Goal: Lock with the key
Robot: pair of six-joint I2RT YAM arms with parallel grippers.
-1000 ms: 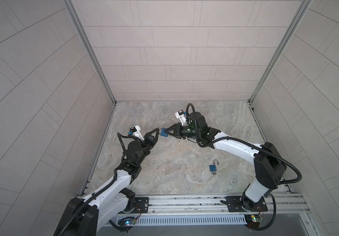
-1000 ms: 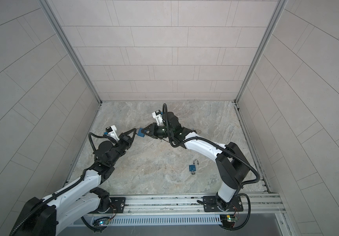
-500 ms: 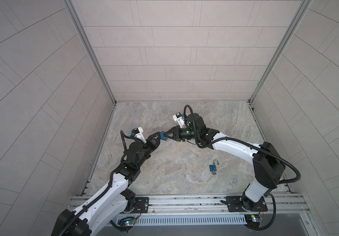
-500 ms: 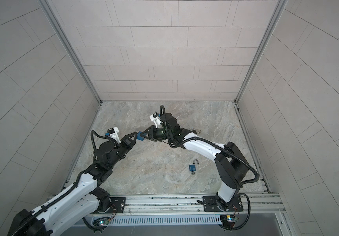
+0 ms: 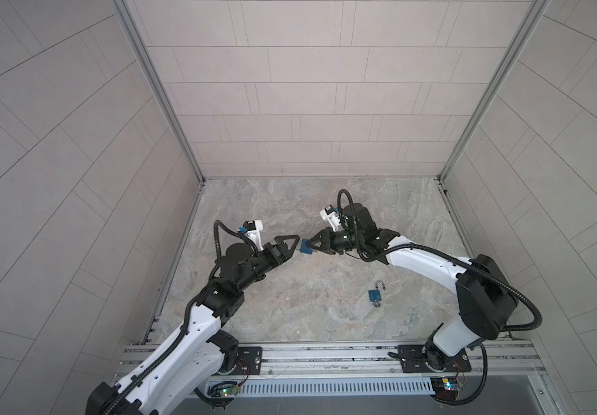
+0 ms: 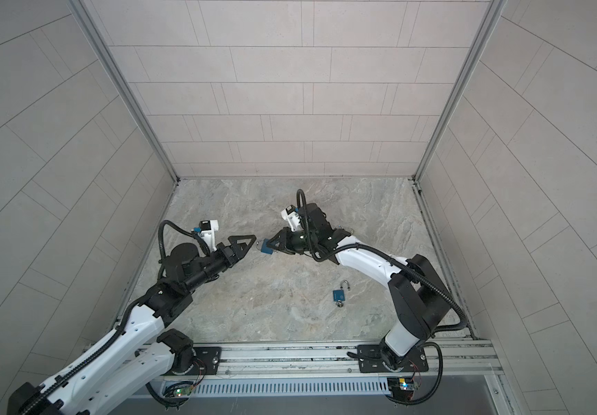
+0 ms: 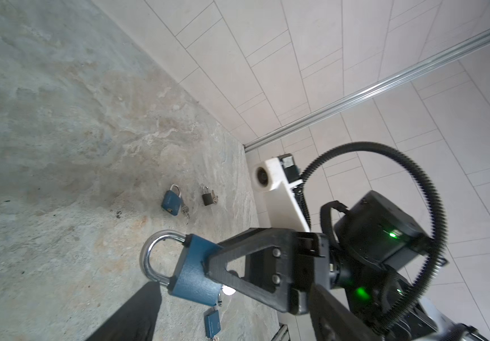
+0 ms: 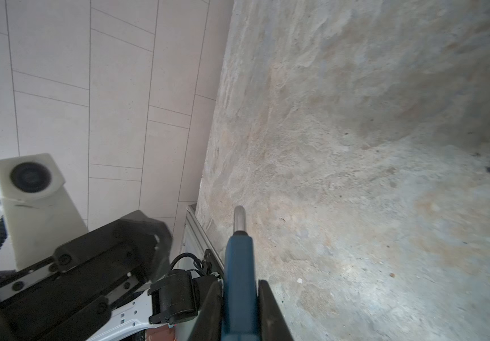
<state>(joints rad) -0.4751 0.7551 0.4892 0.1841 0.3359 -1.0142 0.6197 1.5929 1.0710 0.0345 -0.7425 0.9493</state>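
My booth: pale tile on three sides, stone-look floor beneath me.
Grey tiled walls [image 5: 308, 90] close me in left, right and far, joined by aluminium corner posts [image 5: 159, 90]. The mottled grey-beige floor [image 5: 290, 305] is evenly lit, and a metal rail [image 5: 325, 354] runs along its near edge.

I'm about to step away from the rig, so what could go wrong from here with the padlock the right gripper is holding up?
The right gripper pinches the blue padlock by its body alone, in mid-air; a nudge could twist it or drop it onto the table. The open left gripper sits close beside the shackle, so a misjudged approach might snag it.
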